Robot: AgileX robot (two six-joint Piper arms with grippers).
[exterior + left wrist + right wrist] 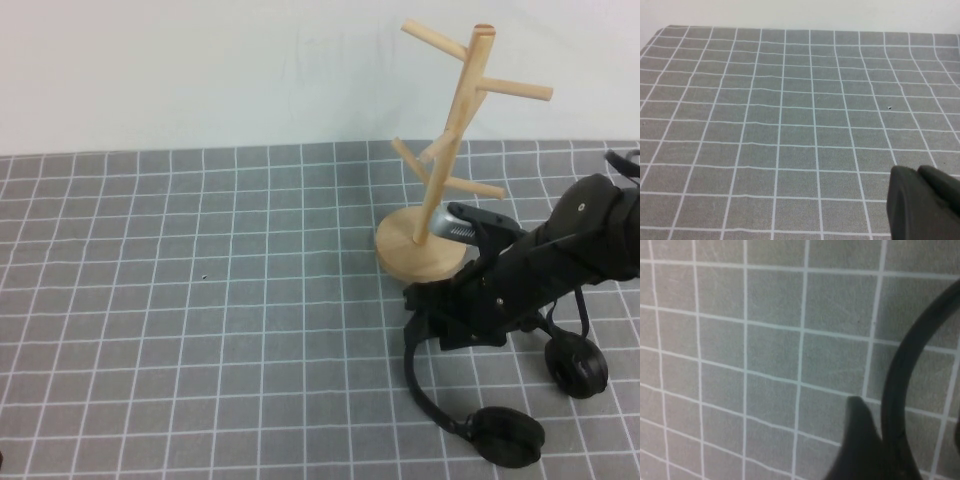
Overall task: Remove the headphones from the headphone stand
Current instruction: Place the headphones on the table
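The black headphones [510, 437] are off the wooden headphone stand [455, 110] and hang low over the grey grid mat, in front of the stand's round base. My right gripper [422, 318] is shut on the thin headband [412, 372], with both ear cups hanging towards the front right. In the right wrist view the headband [900, 365] curves past one dark finger [856, 440] of the right gripper [877, 425]. I cannot tell whether the ear cups touch the mat. My left gripper [915, 172] is shut and empty above the mat, out of the high view.
The stand's pegs [515, 90] are bare. Its disc base [405, 262] sits just behind my right arm [560, 250]. A white wall rises behind the mat's far edge. The mat [200, 300] stretches to the left.
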